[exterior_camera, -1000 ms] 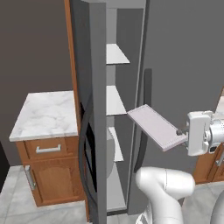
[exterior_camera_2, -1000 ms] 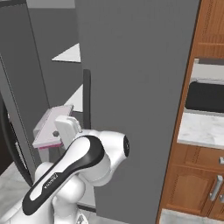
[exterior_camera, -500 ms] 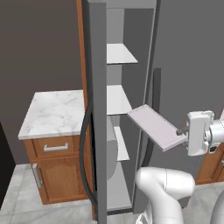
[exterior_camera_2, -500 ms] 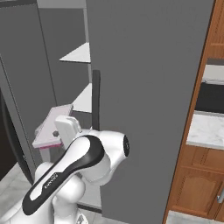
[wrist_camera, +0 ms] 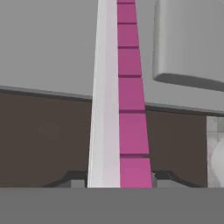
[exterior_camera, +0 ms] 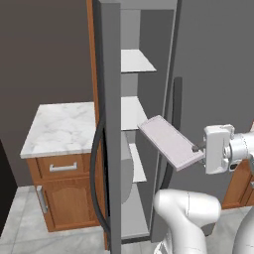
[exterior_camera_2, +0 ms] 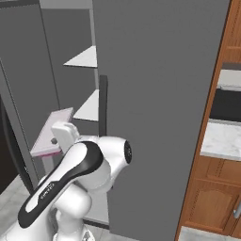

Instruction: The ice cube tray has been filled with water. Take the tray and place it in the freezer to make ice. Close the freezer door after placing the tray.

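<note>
The gripper (exterior_camera: 197,149) is clamped on 1 end of the tray (exterior_camera: 169,141), up in the air, tilted. The tray sits just outside the open freezer (exterior_camera: 133,124), near its middle shelf (exterior_camera: 130,111). It may not be inside.

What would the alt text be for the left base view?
The robot's hand holds a pale ice cube tray in front of the open freezer with white shelves. The freezer door stands edge-on beside a marble-topped wooden cabinet.
</note>
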Available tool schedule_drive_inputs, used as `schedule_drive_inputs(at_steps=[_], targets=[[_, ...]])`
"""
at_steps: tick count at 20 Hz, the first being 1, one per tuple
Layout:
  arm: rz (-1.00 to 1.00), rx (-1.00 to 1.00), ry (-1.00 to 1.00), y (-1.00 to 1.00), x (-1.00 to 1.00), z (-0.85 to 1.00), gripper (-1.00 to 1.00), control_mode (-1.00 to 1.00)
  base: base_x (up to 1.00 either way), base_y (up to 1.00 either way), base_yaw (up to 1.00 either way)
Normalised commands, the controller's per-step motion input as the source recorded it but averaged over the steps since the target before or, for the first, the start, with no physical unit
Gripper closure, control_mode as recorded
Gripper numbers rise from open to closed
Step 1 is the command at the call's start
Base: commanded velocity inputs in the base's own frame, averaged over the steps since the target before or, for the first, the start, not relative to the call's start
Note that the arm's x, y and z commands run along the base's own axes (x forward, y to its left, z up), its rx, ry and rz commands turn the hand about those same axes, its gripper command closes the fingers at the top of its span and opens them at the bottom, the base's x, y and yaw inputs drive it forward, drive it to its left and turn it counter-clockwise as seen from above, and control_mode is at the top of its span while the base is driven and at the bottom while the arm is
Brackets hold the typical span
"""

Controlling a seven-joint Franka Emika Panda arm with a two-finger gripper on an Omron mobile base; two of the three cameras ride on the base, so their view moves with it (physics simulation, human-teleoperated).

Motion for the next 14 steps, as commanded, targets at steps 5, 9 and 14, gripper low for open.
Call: schedule_drive_inputs(at_steps=[5, 9, 14], targets=[[-0.01, 0.0, -0.06, 0.0, 0.0, 0.2, 1.0, -1.0, 0.0, 0.0, 0.0], [-0.04, 0.0, -0.03, 0.01, 0.01, 0.15, 1.0, -1.0, 0.0, 0.0, 0.0], [-0.08, 0.0, 0.0, 0.01, 0.09, 0.04, 1.0, -1.0, 0.0, 0.0, 0.0]])
